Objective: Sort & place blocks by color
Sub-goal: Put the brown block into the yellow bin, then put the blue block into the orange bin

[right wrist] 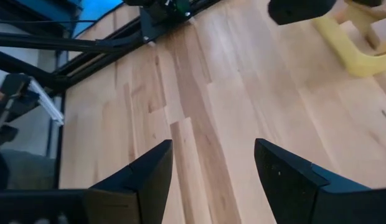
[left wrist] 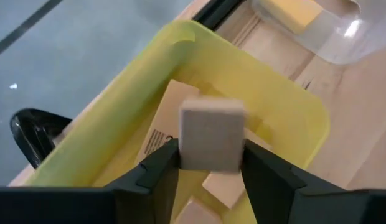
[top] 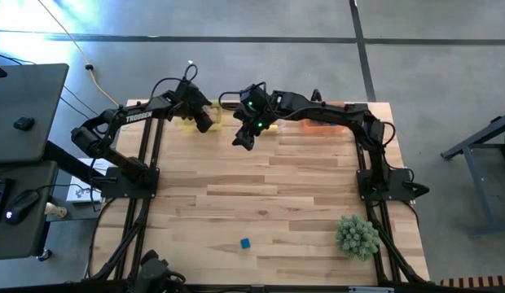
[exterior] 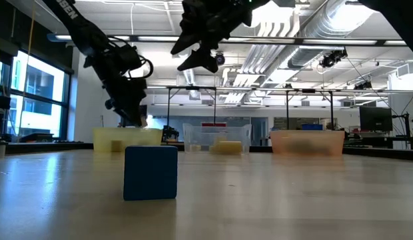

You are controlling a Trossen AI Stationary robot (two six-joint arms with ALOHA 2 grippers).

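While the left gripper [left wrist: 211, 163] hangs over the yellow tub [left wrist: 277, 93], a tan block [left wrist: 211, 138] sits between its loosening fingers; next, the blue block [exterior: 150, 173], right gripper [right wrist: 211, 165] open.

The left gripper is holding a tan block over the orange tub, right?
Not quite. The left gripper has the tan block between its fingers, but over the yellow tub, not an orange one. The left wrist view shows it.
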